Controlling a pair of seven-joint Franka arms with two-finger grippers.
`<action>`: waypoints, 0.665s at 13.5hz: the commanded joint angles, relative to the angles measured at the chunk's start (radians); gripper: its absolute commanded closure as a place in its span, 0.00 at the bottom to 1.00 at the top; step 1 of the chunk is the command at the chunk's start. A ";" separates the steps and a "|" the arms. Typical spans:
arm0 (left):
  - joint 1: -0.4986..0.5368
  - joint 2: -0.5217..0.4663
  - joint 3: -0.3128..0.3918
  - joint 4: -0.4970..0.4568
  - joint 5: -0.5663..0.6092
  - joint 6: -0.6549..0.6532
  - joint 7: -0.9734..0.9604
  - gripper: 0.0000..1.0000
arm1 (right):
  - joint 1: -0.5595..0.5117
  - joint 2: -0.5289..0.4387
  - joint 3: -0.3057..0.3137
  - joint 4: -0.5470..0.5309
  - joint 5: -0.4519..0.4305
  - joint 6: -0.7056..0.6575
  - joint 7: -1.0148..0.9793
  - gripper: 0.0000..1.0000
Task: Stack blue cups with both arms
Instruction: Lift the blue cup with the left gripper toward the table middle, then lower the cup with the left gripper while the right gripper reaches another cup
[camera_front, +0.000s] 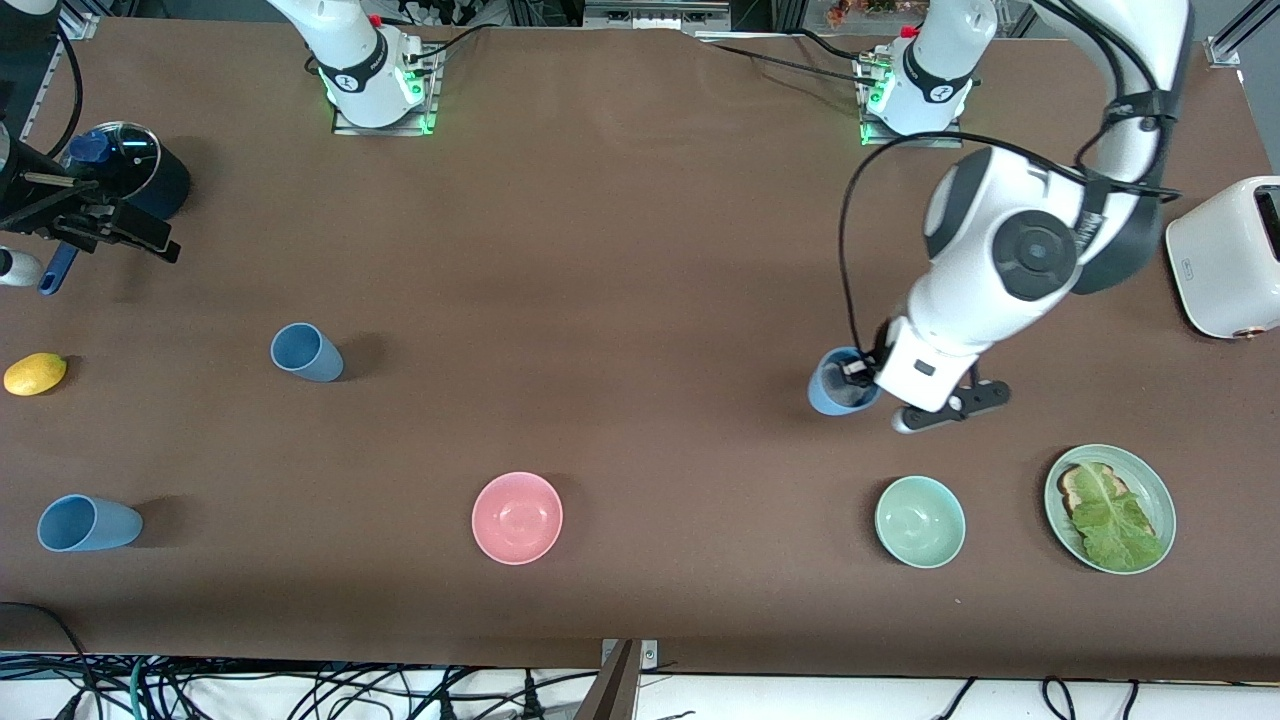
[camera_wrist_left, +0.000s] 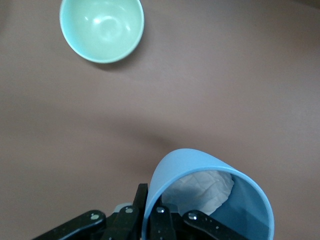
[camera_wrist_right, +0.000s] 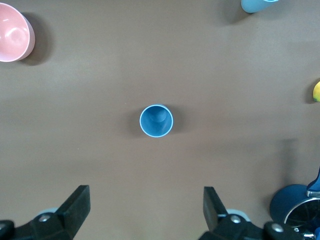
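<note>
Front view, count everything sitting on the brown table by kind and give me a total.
Light-blue plastic cups: 3, the last shut in the left gripper
Bowls: 2, pink and mint green
Green plate with toast and lettuce: 1
Yellow lemon: 1
Navy lidded saucepan: 1
White toaster: 1
Total: 9

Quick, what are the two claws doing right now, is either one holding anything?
Left gripper: shut on the rim of a blue cup.
Right gripper: open, holding nothing, up over another blue cup.

Light-blue cups (camera_front: 305, 352), pink bowl (camera_front: 517, 517)
</note>
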 joint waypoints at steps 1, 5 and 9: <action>-0.098 -0.009 0.005 0.000 0.034 -0.022 -0.191 1.00 | -0.010 -0.001 0.007 0.000 0.013 0.004 0.013 0.00; -0.252 0.024 0.003 0.000 0.034 -0.004 -0.352 1.00 | 0.030 0.105 0.016 0.006 -0.087 -0.002 -0.004 0.00; -0.341 0.100 -0.003 -0.001 0.031 0.117 -0.436 1.00 | 0.051 0.170 0.005 0.012 -0.098 0.010 0.013 0.00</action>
